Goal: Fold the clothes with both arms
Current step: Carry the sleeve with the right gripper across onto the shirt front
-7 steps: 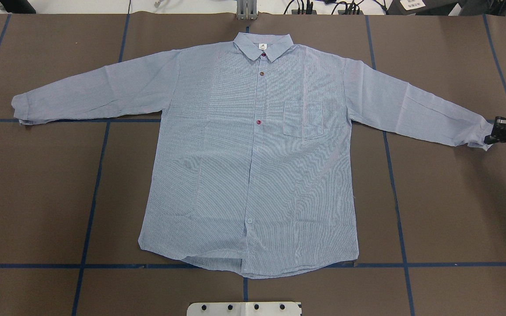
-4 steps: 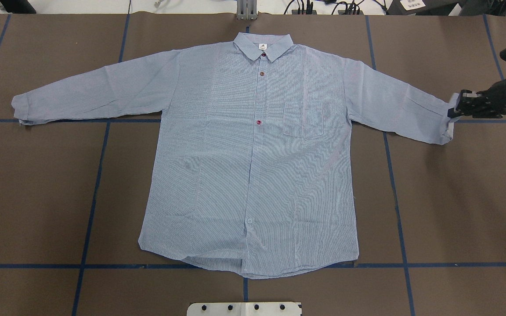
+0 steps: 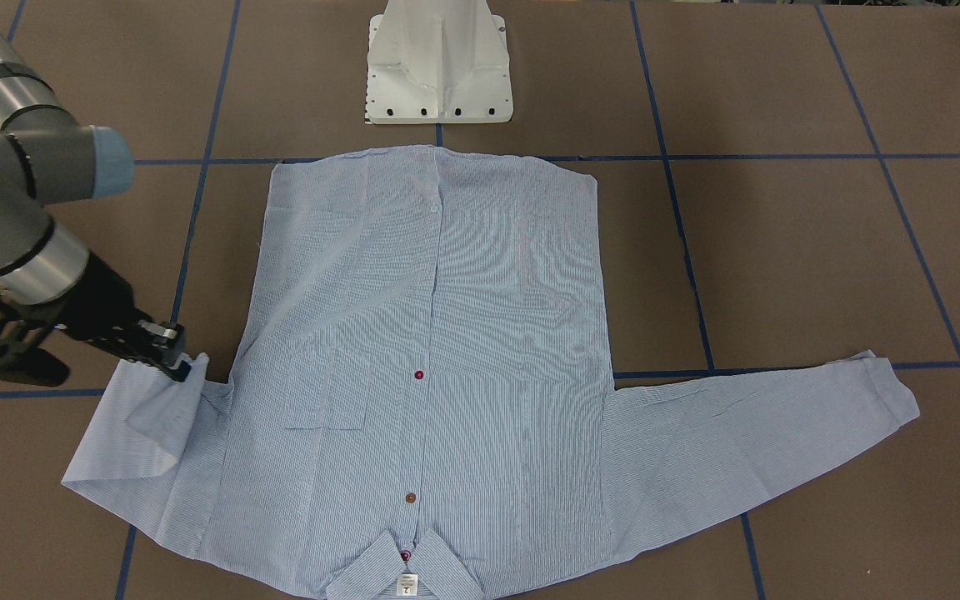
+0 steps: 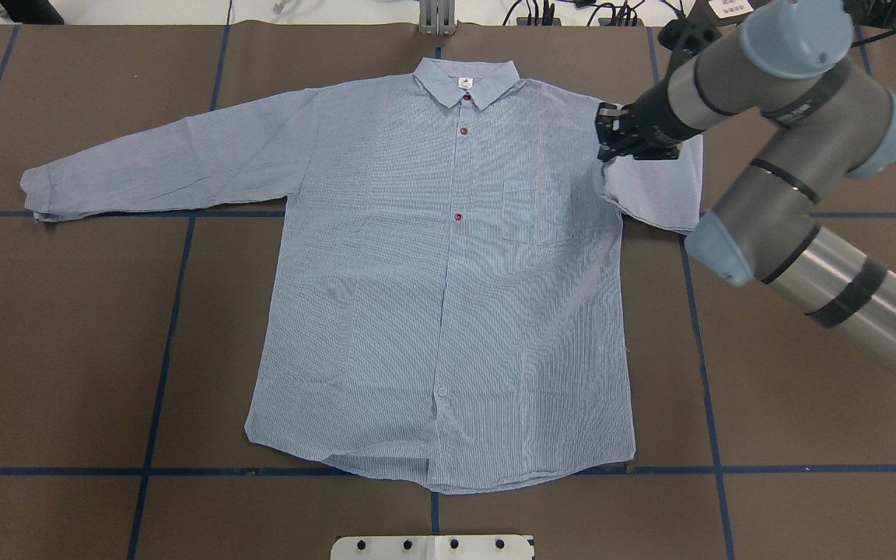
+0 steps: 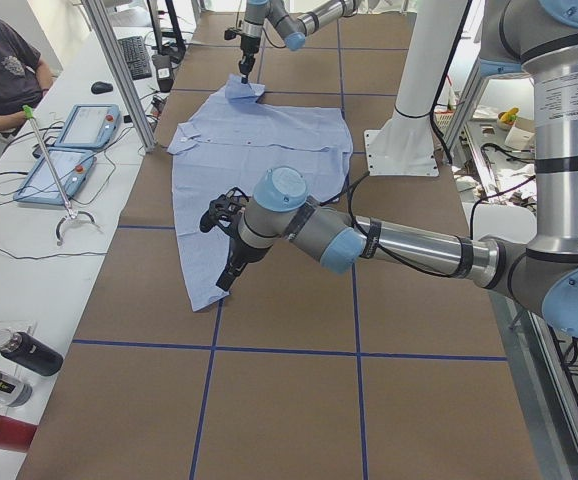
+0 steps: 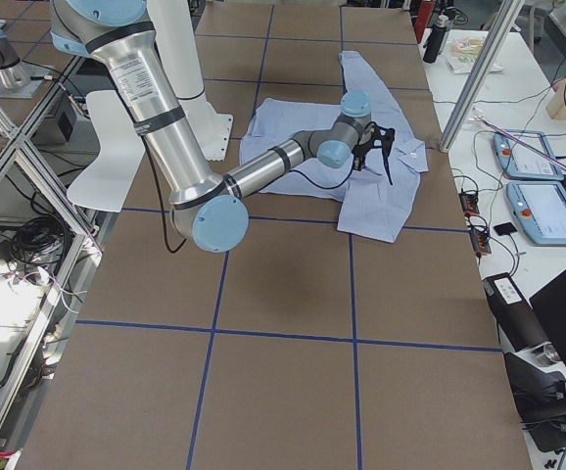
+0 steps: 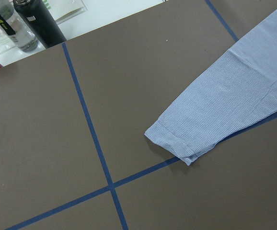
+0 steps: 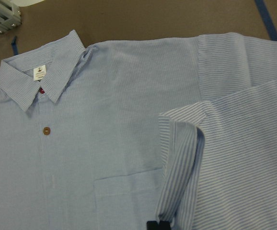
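Observation:
The light blue striped shirt [image 4: 448,272] lies flat, front up, collar [image 4: 467,82] at the far edge. My right gripper [image 4: 611,141] is shut on the right sleeve's cuff and holds it just above the shoulder seam, so that sleeve [image 4: 654,190] is doubled back on itself. It also shows in the front-facing view [image 3: 173,357]; the cuff [image 8: 179,158] is partly in the right wrist view. The left sleeve [image 4: 168,167] lies stretched out flat, its cuff [image 7: 177,141] on the table. My left gripper [image 5: 224,272] hovers by that cuff; it is open.
The white pedestal base [image 4: 432,547] sits at the near table edge. Blue tape lines [image 4: 160,373] cross the brown table. Bottles [image 7: 33,21] stand past the table's left end. An operator [image 5: 4,70] and teach pendants [image 5: 64,150] are at the far side.
My right gripper has carried the right cuff from the table's right edge in to the shirt's shoulder, lifting and doubling the sleeve over. The rest of the shirt has not moved.

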Robot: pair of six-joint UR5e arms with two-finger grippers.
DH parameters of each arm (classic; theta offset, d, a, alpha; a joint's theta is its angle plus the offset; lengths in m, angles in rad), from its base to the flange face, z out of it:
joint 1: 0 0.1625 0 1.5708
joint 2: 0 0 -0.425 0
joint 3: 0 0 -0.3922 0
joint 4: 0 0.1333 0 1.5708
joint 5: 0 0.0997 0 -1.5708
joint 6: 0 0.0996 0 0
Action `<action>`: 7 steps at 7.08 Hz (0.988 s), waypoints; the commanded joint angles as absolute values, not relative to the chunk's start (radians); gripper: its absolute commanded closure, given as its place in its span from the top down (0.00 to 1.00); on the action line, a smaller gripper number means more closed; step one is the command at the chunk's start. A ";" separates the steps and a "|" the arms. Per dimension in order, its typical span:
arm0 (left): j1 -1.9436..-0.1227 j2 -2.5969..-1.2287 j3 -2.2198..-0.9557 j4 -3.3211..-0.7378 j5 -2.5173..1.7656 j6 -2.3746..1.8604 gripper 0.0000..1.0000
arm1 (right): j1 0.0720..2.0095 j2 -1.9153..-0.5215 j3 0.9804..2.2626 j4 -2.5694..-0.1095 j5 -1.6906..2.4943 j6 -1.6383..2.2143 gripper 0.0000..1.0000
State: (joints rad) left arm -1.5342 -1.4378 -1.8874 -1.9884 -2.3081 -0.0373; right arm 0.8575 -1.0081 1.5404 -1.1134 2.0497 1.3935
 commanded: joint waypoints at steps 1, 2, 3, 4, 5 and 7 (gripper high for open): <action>-1.534 -1.439 -1.885 -1.988 -2.307 -0.037 1.00 | 0.718 -0.776 1.405 -1.138 1.869 1.575 0.00; -1.534 -1.439 -1.884 -1.988 -2.307 -0.037 1.00 | 0.694 -0.697 1.332 -1.138 1.862 1.583 0.00; -1.534 -1.439 -1.885 -1.988 -2.309 -0.037 1.00 | 0.674 -0.633 1.271 -1.137 1.838 1.601 0.00; -1.534 -1.439 -1.884 -1.987 -2.307 -0.037 1.00 | 0.658 -0.574 1.209 -1.135 1.806 1.603 0.00; -1.534 -1.439 -1.884 -1.987 -2.307 -0.037 1.00 | 0.657 -0.527 1.150 -1.134 1.801 1.603 0.00; -1.534 -1.439 -1.884 -1.988 -2.307 -0.038 1.00 | 0.658 -0.512 1.129 -1.128 1.786 1.605 0.00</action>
